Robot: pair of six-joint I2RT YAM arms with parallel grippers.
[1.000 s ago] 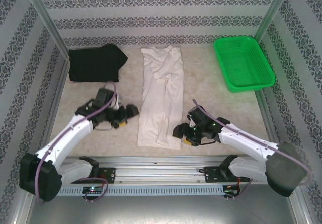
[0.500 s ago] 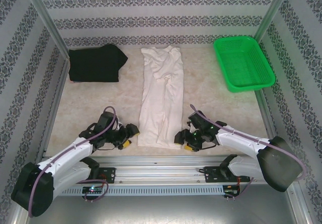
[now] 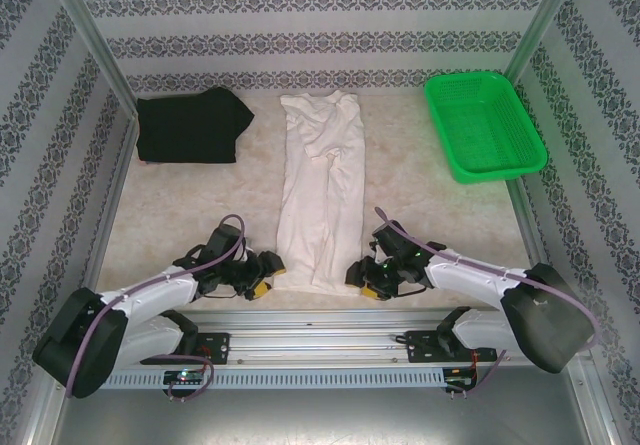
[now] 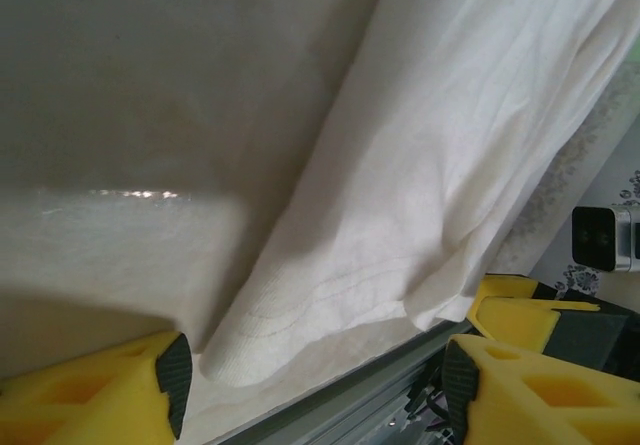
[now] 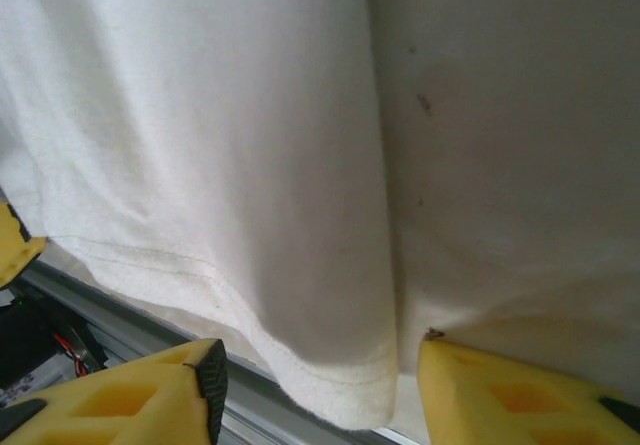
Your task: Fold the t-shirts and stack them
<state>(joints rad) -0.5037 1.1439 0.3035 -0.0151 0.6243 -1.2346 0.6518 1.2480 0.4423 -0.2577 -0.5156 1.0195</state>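
The cream t-shirt (image 3: 322, 190) lies folded into a long strip down the middle of the table, collar end far, hem end near. The black t-shirt (image 3: 190, 128) lies folded at the far left. My left gripper (image 3: 268, 268) sits low at the hem's near-left corner. In the left wrist view the cream t-shirt (image 4: 400, 195) has its rounded corner between the spread jaws of the left gripper (image 4: 315, 380), untouched by either one. My right gripper (image 3: 358, 276) is at the near-right corner. There the cream t-shirt (image 5: 230, 145) hangs its stitched hem into the open right gripper (image 5: 320, 385).
A green mesh basket (image 3: 483, 123) stands at the far right. The metal base rail (image 3: 320, 323) runs just in front of the hem and both grippers. Patterned walls close in the pale table (image 3: 170, 205) on three sides.
The left arm has swung down and right from mid-table to the hem's near-left corner. The right gripper has edged to the near-right corner. Both pairs of jaws have narrowed somewhat.
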